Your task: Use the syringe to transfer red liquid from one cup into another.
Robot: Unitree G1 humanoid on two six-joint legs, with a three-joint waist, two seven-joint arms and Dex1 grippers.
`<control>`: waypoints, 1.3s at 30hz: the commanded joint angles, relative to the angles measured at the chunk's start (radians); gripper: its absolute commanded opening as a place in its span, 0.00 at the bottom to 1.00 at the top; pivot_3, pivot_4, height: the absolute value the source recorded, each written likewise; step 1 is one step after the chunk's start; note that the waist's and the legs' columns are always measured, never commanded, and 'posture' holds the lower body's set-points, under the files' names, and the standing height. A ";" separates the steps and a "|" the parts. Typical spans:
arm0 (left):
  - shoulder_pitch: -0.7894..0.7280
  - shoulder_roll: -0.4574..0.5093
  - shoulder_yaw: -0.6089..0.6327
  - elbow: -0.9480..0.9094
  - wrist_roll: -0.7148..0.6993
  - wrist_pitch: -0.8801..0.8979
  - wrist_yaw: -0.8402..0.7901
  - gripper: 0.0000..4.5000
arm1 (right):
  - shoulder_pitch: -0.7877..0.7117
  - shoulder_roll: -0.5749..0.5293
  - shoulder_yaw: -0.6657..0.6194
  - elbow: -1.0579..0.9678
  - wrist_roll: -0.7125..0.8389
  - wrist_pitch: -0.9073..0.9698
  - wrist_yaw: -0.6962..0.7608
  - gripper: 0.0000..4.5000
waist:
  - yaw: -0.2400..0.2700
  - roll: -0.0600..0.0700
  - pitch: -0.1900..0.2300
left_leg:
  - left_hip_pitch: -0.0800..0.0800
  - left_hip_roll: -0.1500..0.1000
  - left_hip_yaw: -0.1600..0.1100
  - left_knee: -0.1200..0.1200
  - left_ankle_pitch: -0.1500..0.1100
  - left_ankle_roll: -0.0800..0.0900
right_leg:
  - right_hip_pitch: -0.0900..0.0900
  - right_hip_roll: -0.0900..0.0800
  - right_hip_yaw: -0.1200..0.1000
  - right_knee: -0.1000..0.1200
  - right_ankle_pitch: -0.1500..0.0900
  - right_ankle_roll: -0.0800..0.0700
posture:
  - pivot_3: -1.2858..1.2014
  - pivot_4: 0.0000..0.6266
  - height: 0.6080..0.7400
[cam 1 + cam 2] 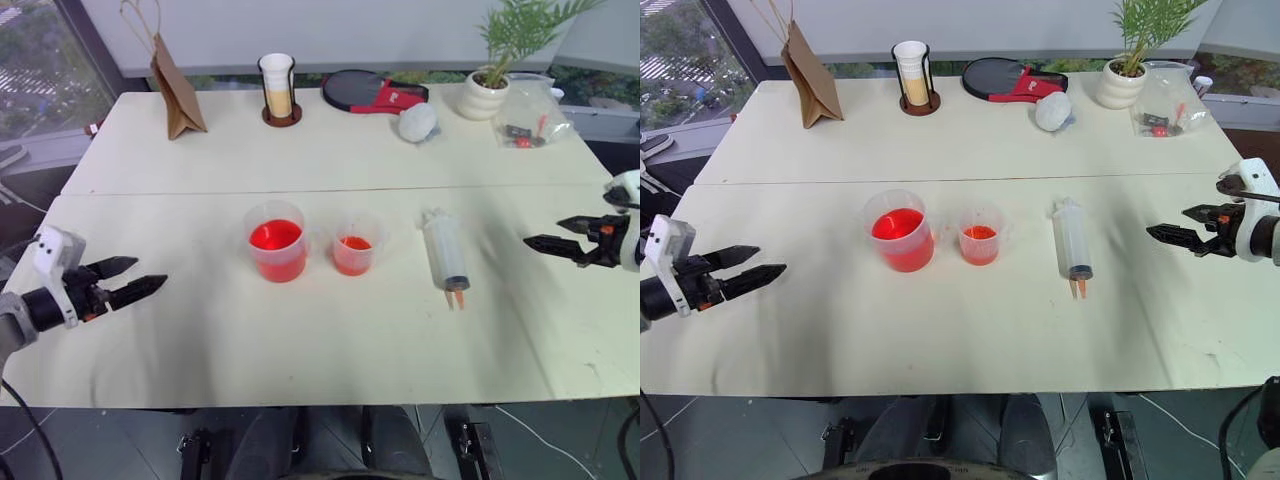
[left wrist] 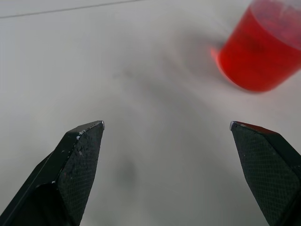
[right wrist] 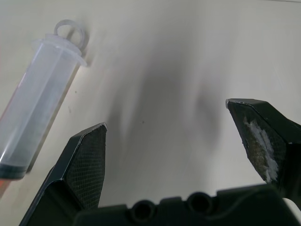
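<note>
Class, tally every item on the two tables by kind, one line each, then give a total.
Cups with red liquid: 2
Syringe: 1
Paper bag: 1
Cup stack in holder: 1
Paddle: 1
Potted plant: 1
Plastic bag: 1
White bundle: 1
Total: 9

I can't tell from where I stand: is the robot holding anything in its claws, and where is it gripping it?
Nothing. The left gripper and right gripper are both open and empty; the syringe lies on the table.

Larger cup (image 1: 276, 241) holds red liquid (image 1: 275, 236); smaller cup (image 1: 354, 243) just right of it; syringe (image 1: 445, 255) lies flat further right.
</note>
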 commanded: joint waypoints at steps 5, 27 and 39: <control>-0.015 -0.002 0.029 -0.007 0.003 -0.037 0.007 0.99 | -0.029 -0.001 0.018 0.019 -0.047 -0.048 -0.028 1.00 | 0.001 0.000 0.000 | 0.000 -0.001 0.001 -0.004 0.002 -0.004 | -0.001 0.000 0.000 0.000 0.000 0.000 | 0.52 0.24 0.99; -0.329 0.036 -0.090 0.120 0.035 -0.086 -0.061 0.99 | -0.450 0.053 0.118 0.110 -0.075 0.192 0.078 1.00 | -0.005 -0.001 0.001 | 0.000 0.000 0.002 -0.005 0.004 -0.006 | -0.003 0.000 0.000 0.001 0.000 0.000 | 0.52 0.24 0.99; -0.448 0.127 -0.261 -0.224 -0.040 0.005 -0.264 0.99 | -0.513 0.146 0.418 -0.023 -0.185 0.508 0.090 1.00 | 0.000 -0.002 0.002 | -0.003 -0.002 0.001 -0.005 0.004 -0.006 | -0.006 0.000 0.000 0.001 0.000 0.000 | 0.52 0.24 0.99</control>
